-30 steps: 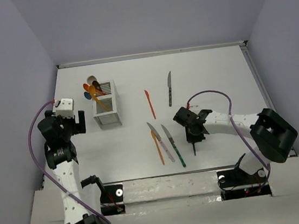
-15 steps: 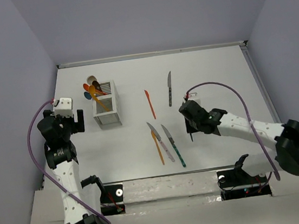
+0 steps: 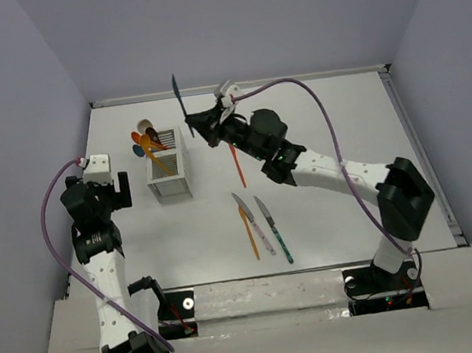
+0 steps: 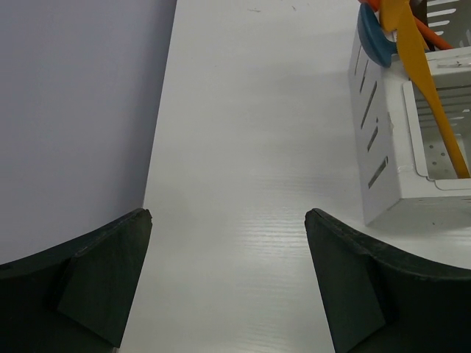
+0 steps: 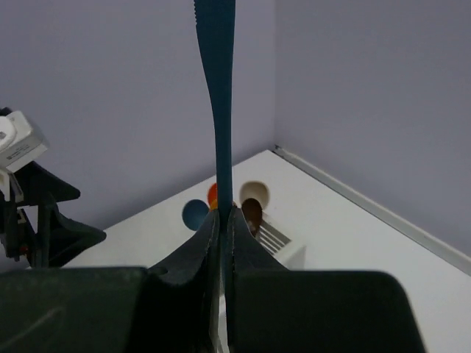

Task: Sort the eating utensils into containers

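Note:
The white slatted caddy stands left of centre; it also shows in the left wrist view. Orange, blue, brown and beige spoons stick out of its far end. My right gripper is shut on a dark teal knife, held upright in the air just right of the caddy's far end. In the right wrist view the knife rises from my shut gripper, with the spoon bowls below. My left gripper is open and empty, left of the caddy.
An orange knife lies right of the caddy. An orange utensil, a pink-handled knife and a teal-handled knife lie side by side near the front middle. The left arm shows in the right wrist view.
My right arm has swung from the table's right middle up and left to the caddy's far end, carrying the dark knife. The left arm has not moved.

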### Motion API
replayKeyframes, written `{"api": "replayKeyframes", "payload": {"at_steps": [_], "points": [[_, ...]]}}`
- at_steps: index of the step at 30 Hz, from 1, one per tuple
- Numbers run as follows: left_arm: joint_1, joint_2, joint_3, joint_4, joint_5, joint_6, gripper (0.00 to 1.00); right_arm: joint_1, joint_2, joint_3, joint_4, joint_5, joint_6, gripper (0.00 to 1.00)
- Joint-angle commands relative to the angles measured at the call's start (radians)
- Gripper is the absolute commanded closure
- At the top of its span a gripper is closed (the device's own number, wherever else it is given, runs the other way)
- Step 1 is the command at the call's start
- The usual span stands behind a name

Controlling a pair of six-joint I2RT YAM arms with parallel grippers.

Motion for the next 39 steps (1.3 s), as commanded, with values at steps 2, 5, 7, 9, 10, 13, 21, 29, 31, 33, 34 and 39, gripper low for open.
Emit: {"api": "replayKeyframes", "payload": {"at_steps": [2, 5, 7, 9, 10, 13, 21, 29, 31, 33, 34, 39], "points": [[0.002, 0.023, -0.013, 0.059, -0.029, -0.016, 0.01, 0.025, 0.308, 0.305, 0.162, -0.261, -0.074, 1.00], [0.002, 0.034, -0.012, 0.059, -0.028, -0.016, 0.01, 0.034, 0.439, 0.411, 0.156, -0.295, -0.064, 1.00], [0.001, 0.046, -0.012, 0.060, -0.022, -0.016, 0.01, 0.034, 0.503, 0.450, 0.136, -0.304, -0.052, 1.00], [0.002, 0.054, -0.013, 0.060, -0.022, -0.016, 0.01, 0.034, 0.530, 0.453, 0.131, -0.321, -0.052, 1.00], [0.002, 0.057, -0.015, 0.062, -0.022, -0.016, 0.01, 0.034, 0.543, 0.448, 0.133, -0.322, -0.051, 1.00], [0.001, 0.059, -0.015, 0.063, -0.023, -0.016, 0.01, 0.034, 0.592, 0.442, 0.126, -0.325, -0.018, 1.00], [0.002, 0.048, -0.019, 0.065, -0.019, -0.014, 0.01, 0.034, 0.715, 0.482, 0.045, -0.298, -0.092, 1.00], [0.002, 0.045, -0.021, 0.063, -0.012, -0.011, 0.01, 0.034, 0.736, 0.470, -0.012, -0.290, -0.149, 1.00], [0.002, 0.045, -0.021, 0.062, -0.009, -0.011, 0.01, 0.034, 0.725, 0.450, -0.012, -0.285, -0.167, 0.96], [0.002, 0.043, -0.021, 0.062, -0.009, -0.013, 0.01, 0.034, 0.713, 0.435, -0.012, -0.284, -0.176, 0.86], [0.002, 0.043, -0.021, 0.063, -0.008, -0.011, 0.01, 0.034, 0.710, 0.430, -0.012, -0.284, -0.179, 0.83], [0.002, 0.043, -0.021, 0.063, -0.008, -0.011, 0.01, 0.034, 0.687, 0.414, -0.012, -0.290, -0.179, 0.57]]}}
